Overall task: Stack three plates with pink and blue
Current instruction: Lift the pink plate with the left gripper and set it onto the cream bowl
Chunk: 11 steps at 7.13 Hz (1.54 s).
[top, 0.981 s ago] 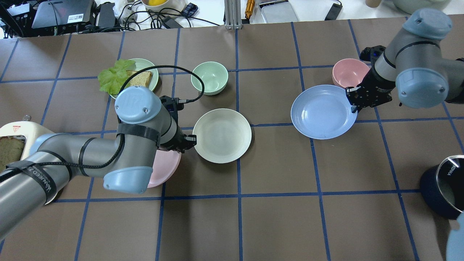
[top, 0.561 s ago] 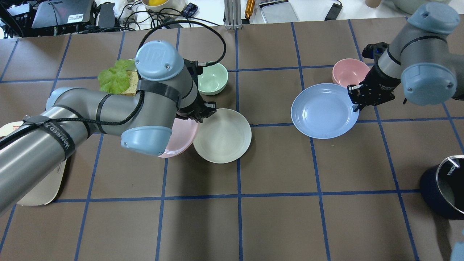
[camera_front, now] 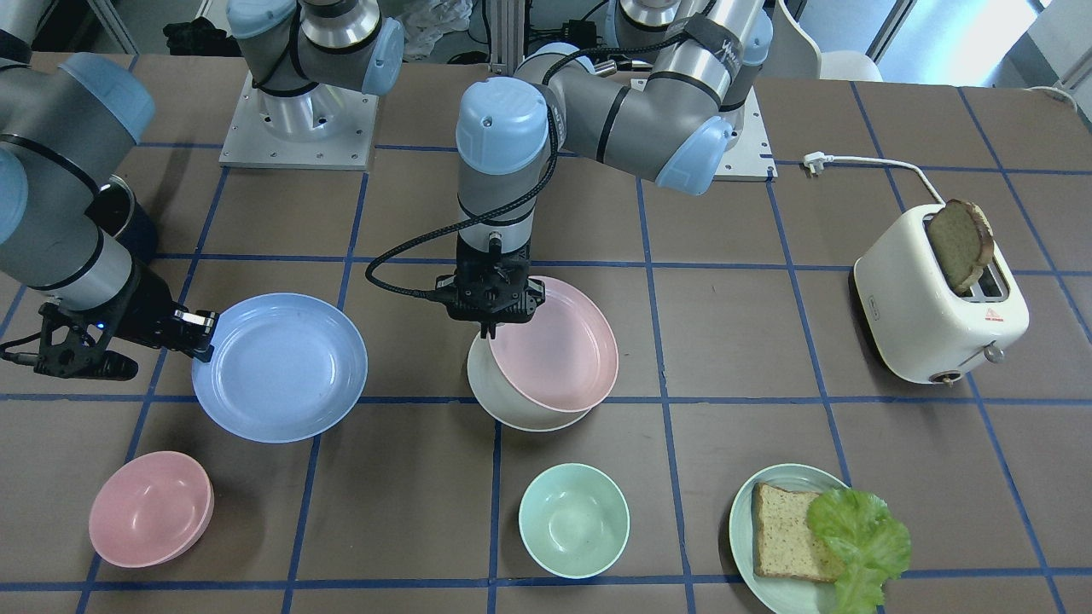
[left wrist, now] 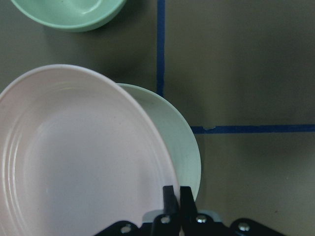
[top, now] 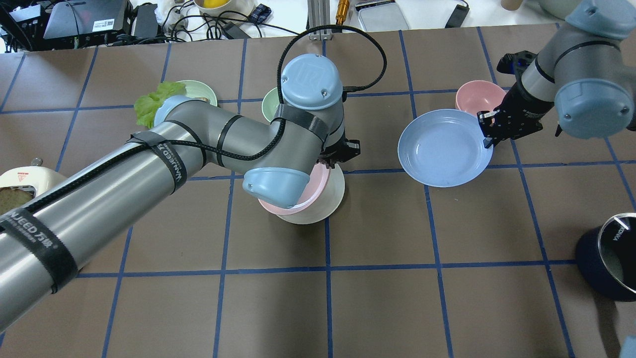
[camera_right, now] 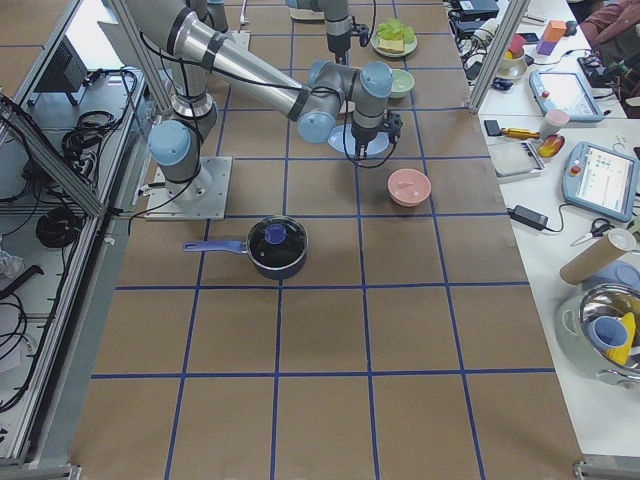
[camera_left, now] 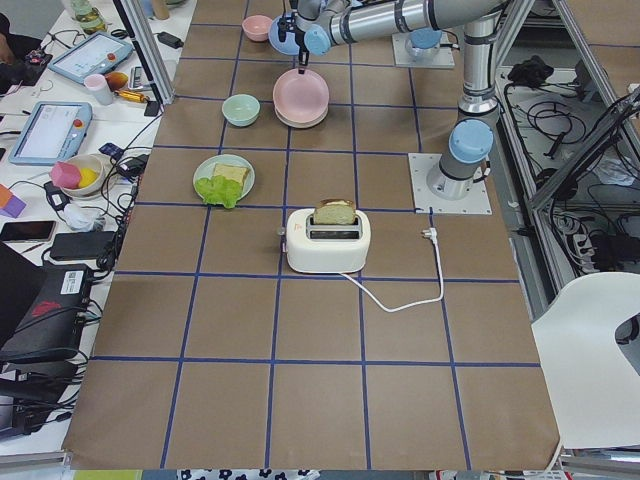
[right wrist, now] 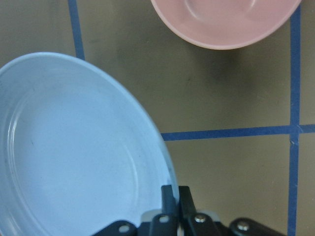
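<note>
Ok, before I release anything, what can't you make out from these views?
- Whether the pink plate touches the cream plate: the left arm covers them overhead, and the side views are too small.
- Whether the blue plate in the right hand is off the table: no view shows its underside.
- Mint bowl: mostly behind the left arm overhead.

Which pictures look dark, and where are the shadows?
Left wrist view: dim and green-tinted, so the cream plate looks minty below the pink plate. Right wrist view: also dim, with a dark shadow on the table beside the pink bowl; the blue plate looks clear. Front-facing view: bright and sharp.
</note>
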### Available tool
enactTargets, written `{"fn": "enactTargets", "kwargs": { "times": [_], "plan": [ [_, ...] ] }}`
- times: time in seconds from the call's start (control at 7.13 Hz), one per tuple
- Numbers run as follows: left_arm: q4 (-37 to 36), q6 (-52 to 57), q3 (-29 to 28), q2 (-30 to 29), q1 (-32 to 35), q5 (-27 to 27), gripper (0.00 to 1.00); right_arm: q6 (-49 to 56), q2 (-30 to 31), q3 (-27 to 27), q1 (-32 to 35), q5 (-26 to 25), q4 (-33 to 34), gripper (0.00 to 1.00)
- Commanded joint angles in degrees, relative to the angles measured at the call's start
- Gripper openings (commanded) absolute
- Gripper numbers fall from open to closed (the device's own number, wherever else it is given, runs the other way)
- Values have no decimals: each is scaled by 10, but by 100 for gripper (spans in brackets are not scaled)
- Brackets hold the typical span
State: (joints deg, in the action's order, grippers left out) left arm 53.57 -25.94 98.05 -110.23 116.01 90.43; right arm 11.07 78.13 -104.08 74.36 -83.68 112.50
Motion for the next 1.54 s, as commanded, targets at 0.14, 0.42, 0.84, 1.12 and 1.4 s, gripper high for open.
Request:
{"fn": "enactTargets", "kwargs": {
  "times": [0.14,0.42,0.84,1.12,1.4],
  "plan": [
    [-1,-3,-2,-24,5,5,0,0,-1,0,0,-3,-9,0],
    [-11,-3,-7,-37,4,4,43,-2,0,2,0,-3,-14,0],
    [27,22,-27,-6,-15,23,100,-17,2,19,4,-5,-37,0],
    [197,78,-90,30,-48,21,100,-81,8,30,41,-4,-57,0],
    [378,182,-125,89,-75,17,100,-201,23,18,117,-4,-48,0]
  ]
}}
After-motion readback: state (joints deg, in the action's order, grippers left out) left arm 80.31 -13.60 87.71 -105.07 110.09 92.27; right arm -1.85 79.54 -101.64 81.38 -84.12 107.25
